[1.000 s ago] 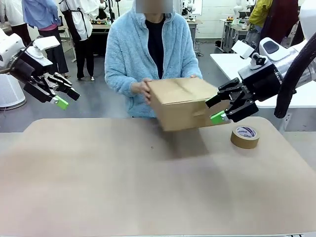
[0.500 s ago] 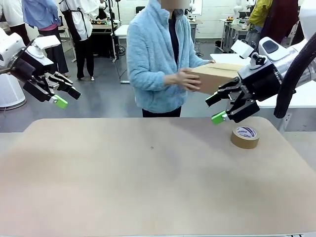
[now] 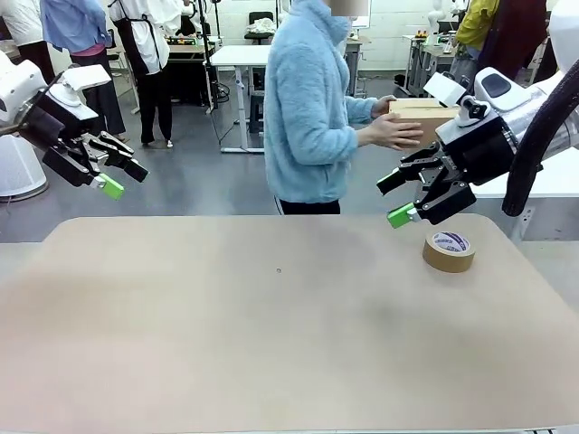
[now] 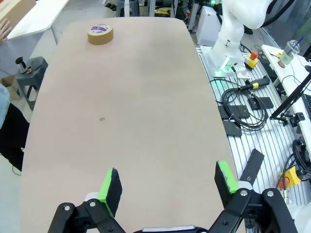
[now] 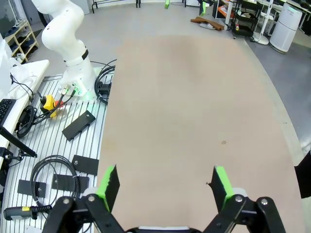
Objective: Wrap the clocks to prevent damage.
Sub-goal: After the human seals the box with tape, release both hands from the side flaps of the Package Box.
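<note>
The clocks are out of view. A person in a light blue fleece stands at the far side, turned toward picture right, and holds a brown cardboard box (image 3: 418, 113) in both hands at chest height, off the table. My left gripper (image 3: 123, 179) hangs open above the table's far left corner with nothing between its jaws; in its wrist view the left gripper (image 4: 167, 182) has green pads (image 4: 111, 184) wide apart. My right gripper (image 3: 391, 201) stands open at the far right, just below the box, and in its wrist view the right gripper (image 5: 163, 180) holds nothing.
A brown tape roll (image 3: 449, 250) lies flat near the table's far right edge, below my right gripper; the tape roll (image 4: 100, 34) also lies far off in the left wrist view. The tan table (image 3: 271, 334) has rounded far corners. Cables and boxes (image 4: 243, 111) lie beside it.
The person has lifted the cardboard box off the table's far edge and turned to picture right with it. Both arms have stayed where they were.
</note>
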You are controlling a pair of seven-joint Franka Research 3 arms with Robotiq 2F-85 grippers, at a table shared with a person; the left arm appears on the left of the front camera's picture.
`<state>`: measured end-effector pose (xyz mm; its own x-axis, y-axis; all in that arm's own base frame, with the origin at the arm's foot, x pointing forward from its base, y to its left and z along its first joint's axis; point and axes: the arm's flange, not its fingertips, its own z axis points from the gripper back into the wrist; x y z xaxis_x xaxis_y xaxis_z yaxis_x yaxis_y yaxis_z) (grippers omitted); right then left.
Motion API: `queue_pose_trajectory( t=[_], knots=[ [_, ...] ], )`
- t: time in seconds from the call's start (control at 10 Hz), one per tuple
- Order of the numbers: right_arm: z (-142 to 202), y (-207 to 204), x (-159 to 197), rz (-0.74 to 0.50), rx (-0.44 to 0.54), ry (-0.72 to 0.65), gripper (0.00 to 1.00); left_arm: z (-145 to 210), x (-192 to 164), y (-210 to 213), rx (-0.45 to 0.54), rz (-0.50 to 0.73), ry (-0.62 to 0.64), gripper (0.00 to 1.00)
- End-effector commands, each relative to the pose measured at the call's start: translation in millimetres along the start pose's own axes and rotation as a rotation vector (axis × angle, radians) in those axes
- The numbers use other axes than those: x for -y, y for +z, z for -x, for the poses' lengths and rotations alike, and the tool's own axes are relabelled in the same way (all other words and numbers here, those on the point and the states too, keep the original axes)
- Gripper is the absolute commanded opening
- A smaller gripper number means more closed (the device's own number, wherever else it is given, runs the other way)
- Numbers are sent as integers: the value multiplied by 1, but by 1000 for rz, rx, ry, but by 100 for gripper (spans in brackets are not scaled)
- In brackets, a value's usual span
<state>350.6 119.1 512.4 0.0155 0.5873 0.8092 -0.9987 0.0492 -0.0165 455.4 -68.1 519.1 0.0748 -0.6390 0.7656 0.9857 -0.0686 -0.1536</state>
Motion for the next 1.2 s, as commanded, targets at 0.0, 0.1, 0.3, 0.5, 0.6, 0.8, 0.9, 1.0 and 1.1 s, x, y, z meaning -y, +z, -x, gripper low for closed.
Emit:
queue_pose_trajectory(
  t=[0.0, 0.1, 0.3, 0.5, 0.6, 0.8, 0.9, 1.0, 1.1],
  knots=[
    [0, 0, 0, 0, 0, 0, 100, 0, 0, 0, -1, -3, 0, 100],
    [4, 14, 12, -5, 134, -78, 100, 0, 0, 0, 0, 0, 0, 100],
    [23, 43, 39, 40, 336, -193, 100, 23, -9, 16, 201, -59, 39, 100],
    [44, 59, 54, 71, 436, -259, 100, 50, -13, 29, 386, -95, 88, 100],
    [54, 62, 58, 76, 445, -282, 100, 61, -14, 34, 436, -121, 104, 100],
    [70, 67, 63, 90, 439, -321, 100, 84, -11, 53, 553, -221, 146, 100],
    [76, 69, 64, 106, 437, -332, 100, 91, -7, 60, 561, -224, 151, 100],
    [79, 72, 66, 123, 440, -340, 100, 93, -6, 65, 558, -234, 148, 100],
    [81, 73, 66, 120, 446, -339, 100, 94, -4, 65, 545, -221, 146, 100]
  ],
)
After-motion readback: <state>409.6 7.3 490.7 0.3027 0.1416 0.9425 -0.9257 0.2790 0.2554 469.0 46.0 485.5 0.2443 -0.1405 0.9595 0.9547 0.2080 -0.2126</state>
